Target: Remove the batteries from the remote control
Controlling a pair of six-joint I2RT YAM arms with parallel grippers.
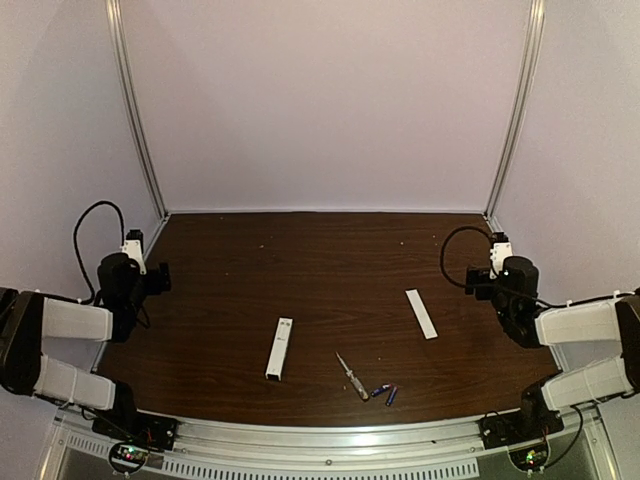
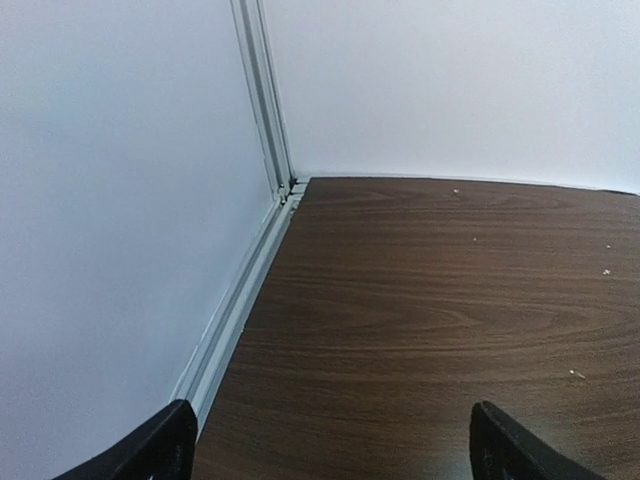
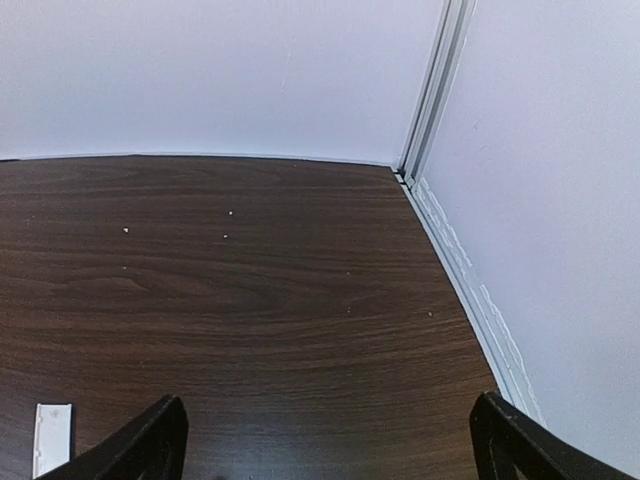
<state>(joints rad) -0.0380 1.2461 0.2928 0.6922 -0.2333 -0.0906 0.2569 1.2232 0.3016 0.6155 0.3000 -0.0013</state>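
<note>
Lying loose on the bench (image 1: 320,260), both batteries (image 1: 385,392) sit right of the remote control (image 1: 281,348), screwdriver (image 1: 352,377) btwn them, cover strip (image 1: 421,313) farther right. L tool (image 2: 330,420) and R tool (image 3: 330,405) hang released, well apart from it. Unloading looks done; next, prob. just confirm the recess is empty.

You face a dark wood-grain bench (image 1: 330,270) enclosed by plain pale walls (image 1: 320,100) on three sides (tinted faintly lilac under soft, even light). Two aluminium posts (image 1: 137,110) rise at its rear corners; a ribbed metal rail (image 1: 330,442) borders your near edge.
</note>
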